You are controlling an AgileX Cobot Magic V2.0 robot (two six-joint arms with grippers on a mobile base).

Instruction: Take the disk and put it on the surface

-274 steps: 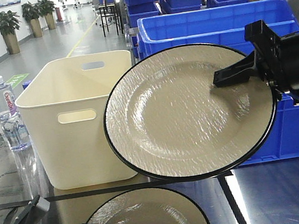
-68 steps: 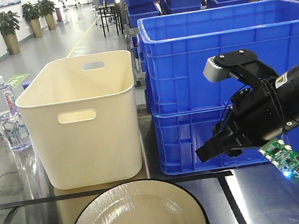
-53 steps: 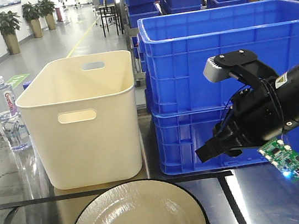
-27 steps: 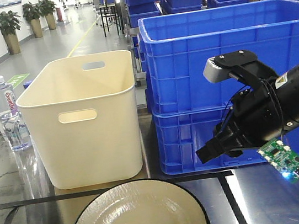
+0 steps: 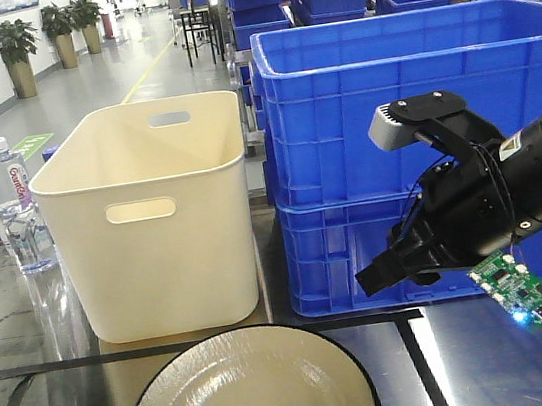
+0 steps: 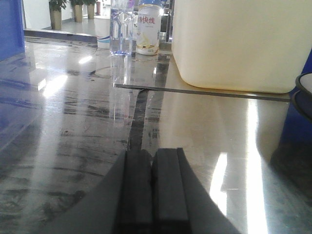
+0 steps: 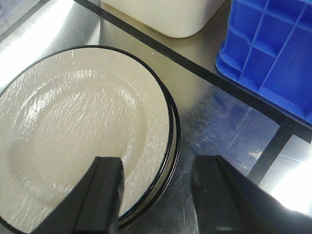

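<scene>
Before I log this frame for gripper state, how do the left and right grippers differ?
The left gripper has its fingers pressed together, shut on nothing, low over bare steel tabletop. The right gripper is spread open, one finger over the top plate and the other outside its rim, holding nothing. The left sits away from the plates; the right hangs directly above them. Both have black fingers and are empty.

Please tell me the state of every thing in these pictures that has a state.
Top plate: lying stacked on another plate, released.
Right gripper: open, above the plate rim.
Left gripper: shut, empty.
Cream bin: upright, open top.
Water bottle: upright, capped.
Blue crates: stacked.
</scene>
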